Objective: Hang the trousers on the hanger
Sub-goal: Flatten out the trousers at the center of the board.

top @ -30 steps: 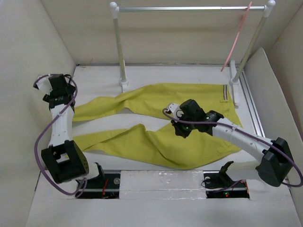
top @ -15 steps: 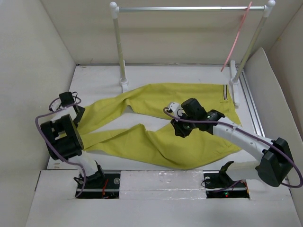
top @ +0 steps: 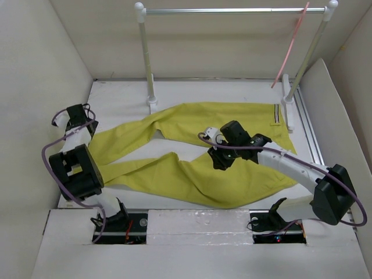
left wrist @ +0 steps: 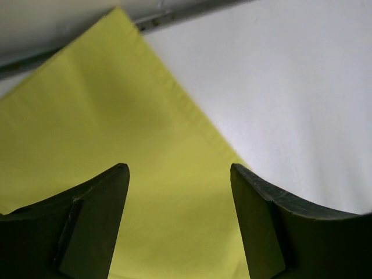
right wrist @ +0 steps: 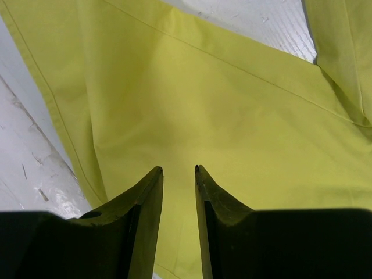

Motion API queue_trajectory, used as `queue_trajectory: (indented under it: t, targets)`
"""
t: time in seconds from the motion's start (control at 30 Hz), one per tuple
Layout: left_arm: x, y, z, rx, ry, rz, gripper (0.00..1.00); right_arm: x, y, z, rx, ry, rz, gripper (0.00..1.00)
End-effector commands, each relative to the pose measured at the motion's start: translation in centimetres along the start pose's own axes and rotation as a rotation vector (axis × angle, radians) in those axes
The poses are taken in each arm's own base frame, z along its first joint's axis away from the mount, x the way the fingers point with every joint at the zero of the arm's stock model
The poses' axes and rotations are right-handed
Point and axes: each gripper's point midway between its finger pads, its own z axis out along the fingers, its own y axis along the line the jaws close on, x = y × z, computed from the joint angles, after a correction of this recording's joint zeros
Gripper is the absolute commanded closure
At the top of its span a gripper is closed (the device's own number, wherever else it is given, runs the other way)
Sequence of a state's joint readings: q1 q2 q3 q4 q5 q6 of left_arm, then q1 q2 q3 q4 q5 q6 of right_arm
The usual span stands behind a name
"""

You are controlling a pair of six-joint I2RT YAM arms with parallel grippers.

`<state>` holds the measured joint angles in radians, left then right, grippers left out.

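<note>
While both arms sit low over the cloth, the long mustard yellow-green trousers [top: 174, 174] lie flat on the white surface [top: 203, 93]. The waistband with its dark-and-white stripe tab is at far right, just beside the foot of the right rack post. Both legs run left and splay apart, with a wedge of bare surface between them.

The thin pale pink hanger [top: 289, 49] hangs tilted from the right end of the rail on the white-posted rack [top: 232, 10] at the back, well apart from the trousers.

Left fingers [left wrist: 93, 221]: spread wide, nothing between them, over a leg end at the left side. The wrist view shows the cloth edge running diagonally, bare surface to its right.

Right fingers [right wrist: 139, 221]: only a narrow slot between them, tips pointed down at mid-trousers near where the legs join. No cloth is visible in the slot; can't tell if the tips touch the fabric.

Room: plain cream walls [top: 35, 70] box the surface in on the left, back and right. A pale panel [top: 331, 104] leans at the right, with a metal track [top: 310, 131] along that edge of the surface. A white strip [top: 197, 220] runs along the near edge between the two arm bases. A purple cable [top: 45, 168] loops off the left arm, and another runs along the right.
</note>
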<state>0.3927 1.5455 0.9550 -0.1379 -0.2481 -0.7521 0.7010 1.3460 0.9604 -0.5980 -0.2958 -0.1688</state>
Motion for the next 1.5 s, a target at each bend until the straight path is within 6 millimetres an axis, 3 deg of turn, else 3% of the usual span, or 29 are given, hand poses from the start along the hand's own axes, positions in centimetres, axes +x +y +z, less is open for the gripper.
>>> queue_trajectory:
  t: [0.0, 0.3, 0.37, 0.43, 0.47, 0.5, 0.57, 0.6, 0.67, 0.7, 0.73, 0.8, 0.83, 0.9, 0.93, 0.97, 1.0, 1.03, 1.07, 1.1, 1.13, 1.17, 1.2, 1.23, 1.27, 1.3, 1.33, 1.4, 1.47]
  targets:
    - [-1.4, -1.9, 1.7, -0.033, -0.006, 0.035, 0.34, -1.8, 0.0, 0.0, -0.009, -0.063, -0.03, 0.64]
    - [2.5, -2.7, 5.8, -0.071, 0.102, 0.14, 0.39, -1.7, -0.7, 0.0, 0.022, -0.068, -0.002, 0.43]
    - [3.5, -2.9, 6.6, -0.072, 0.128, 0.165, 0.64, -1.8, -1.9, -0.5, 0.06, -0.09, 0.032, 0.39]
    - [3.3, -4.3, 7.1, -0.047, 0.118, 0.186, 1.0, -1.7, -4.0, -1.3, 0.105, -0.114, 0.092, 0.39]
    - [3.8, -4.2, 8.0, -0.066, 0.134, 0.193, 1.0, -1.9, -4.8, -1.7, 0.119, -0.129, 0.112, 0.39]
    - [2.7, -6.2, 8.1, -0.037, 0.113, 0.191, 1.0, -2.0, -5.6, -2.1, 0.136, -0.146, 0.142, 0.39]
    - [2.6, -7.2, 9.9, -0.048, 0.116, 0.197, 1.0, -2.3, -9.1, -4.0, 0.244, -0.207, 0.251, 0.42]
    - [1.0, -10.5, 9.5, -0.002, 0.074, 0.2, 1.0, -2.3, -10.4, -4.8, 0.283, -0.231, 0.291, 0.43]
    - [1.1, -12.0, 11.2, -0.023, 0.058, 0.239, 1.0, -1.7, -14.4, -7.1, 0.382, -0.315, 0.414, 0.5]
    - [-1.0, -15.3, 10.2, 0.01, 0.003, 0.244, 1.0, -1.5, -15.6, -7.8, 0.405, -0.349, 0.478, 0.53]
    - [-0.3, -15.9, 11.4, 0.002, 0.007, 0.268, 1.0, -1.0, -16.8, -8.5, 0.431, -0.376, 0.524, 0.61]
    - [-2.1, -18.9, 10.8, 0.047, -0.033, 0.269, 1.0, 1.0, -20.7, -10.5, 0.522, -0.426, 0.654, 0.71]
    - [-1.2, -19.7, 11.1, 0.059, -0.023, 0.278, 1.0, 1.9, -21.9, -11.2, 0.565, -0.438, 0.698, 0.75]
    - [-0.7, -20.9, 10.4, 0.101, -0.012, 0.254, 1.0, 4.5, -25.6, -13.0, 0.673, -0.467, 0.81, 0.69]
    - [0.0, -22.3, 8.9, 0.144, -0.012, 0.262, 1.0, 5.3, -26.6, -13.5, 0.702, -0.471, 0.838, 0.51]
    - [0.4, -22.7, 8.1, 0.164, -0.013, 0.269, 1.0, 6.0, -28.0, -14.2, 0.749, -0.482, 0.856, 0.43]
    - [1.5, -22.0, 8.0, 0.158, -0.017, 0.288, 0.94, 7.5, -29.9, -14.8, 0.785, -0.466, 0.902, 0.36]
    - [1.0, -23.2, 4.3, 0.225, -0.045, 0.29, 0.8, 9.3, -32.0, -15.5, 0.829, -0.426, 0.919, 0.27]
    - [0.8, -23.9, 4.2, 0.249, -0.055, 0.28, 0.8, 9.3, -32.0, -15.5, 0.829, -0.426, 0.919, 0.27]
    - [2.5, -22.5, 4.1, 0.242, -0.022, 0.293, 0.75, 10.7, -33.9, -15.7, 0.851, -0.393, 0.957, 0.26]
    - [1.9, -23.6, 0.6, 0.314, -0.042, 0.278, 0.63, 11.6, -34.6, -15.5, 0.852, -0.358, 0.974, 0.22]
    - [3.6, -23.1, 0.0, 0.36, -0.015, 0.287, 0.59, 11.9, -35.2, -14.9, 0.817, -0.343, 0.967, 0.21]
    - [4.1, -23.1, -1.4, 0.398, -0.006, 0.283, 0.55, 12.3, -36.1, -15.1, 0.809, -0.345, 0.98, 0.21]
    - [3.2, -23.8, -4.5, 0.459, -0.024, 0.244, 0.55, 13.1, -36.2, -13.4, 0.766, -0.314, 0.996, 0.2]
    - [4.4, -24.6, -6.3, 0.531, -0.005, 0.242, 0.55, 13.4, -36.3, -13.2, 0.747, -0.319, 1.002, 0.2]
    - [6.6, -22.9, -6.3, 0.524, 0.035, 0.261, 0.55, 13.6, -36.3, -12.9, 0.74, -0.32, 1.0, 0.19]
    - [6.3, -23.3, -8.5, 0.58, 0.022, 0.244, 0.55, 14.5, -36.3, -12.6, 0.734, -0.313, 1.015, 0.18]
    - [8.8, -22.0, -10.0, 0.6, 0.058, 0.274, 0.55, 15.1, -36.6, -11.6, 0.666, -0.346, 1.018, 0.15]
    - [10.2, -21.2, -9.9, 0.599, 0.099, 0.298, 0.55, 14.7, -36.3, -10.8, 0.608, -0.355, 1.01, 0.15]
